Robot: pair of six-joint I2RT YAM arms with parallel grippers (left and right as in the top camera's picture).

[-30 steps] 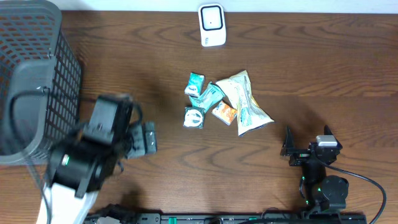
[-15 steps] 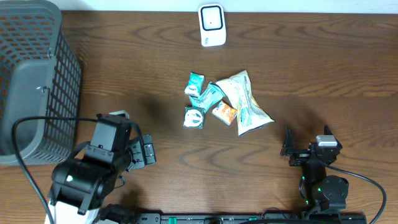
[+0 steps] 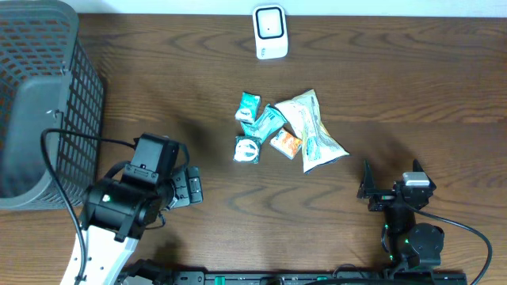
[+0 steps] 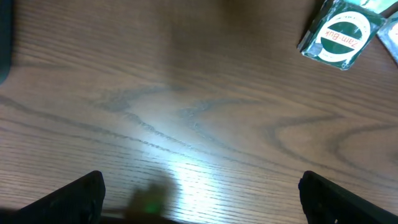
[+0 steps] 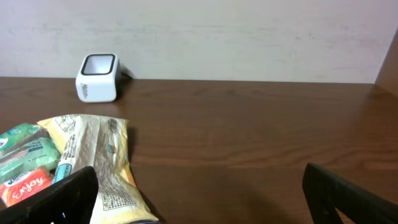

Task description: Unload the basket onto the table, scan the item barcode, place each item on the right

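A small heap of items lies mid-table: a cream snack bag [image 3: 311, 131] [image 5: 99, 162], teal packets [image 3: 249, 105], an orange packet [image 3: 286, 143] and a green round-label packet [image 3: 247, 150] [image 4: 341, 35]. The white barcode scanner [image 3: 269, 32] [image 5: 97, 77] stands at the far edge. My left gripper [image 3: 188, 188] [image 4: 200, 186] is open over bare wood, left of the heap and apart from it. Near the front edge, right of the heap, my right gripper [image 3: 390, 180] [image 5: 199, 180] is open and holds nothing; the snack bag's corner lies by its left finger.
A dark mesh basket [image 3: 75, 95] fills the far left corner, close beside the left arm. A pale wall [image 5: 249, 31] runs behind the scanner. Bare wood separates the heap from both grippers.
The left arm has swung down away from the basket and shifted slightly toward the front, its gripper staying open. The right arm and the items have not moved.
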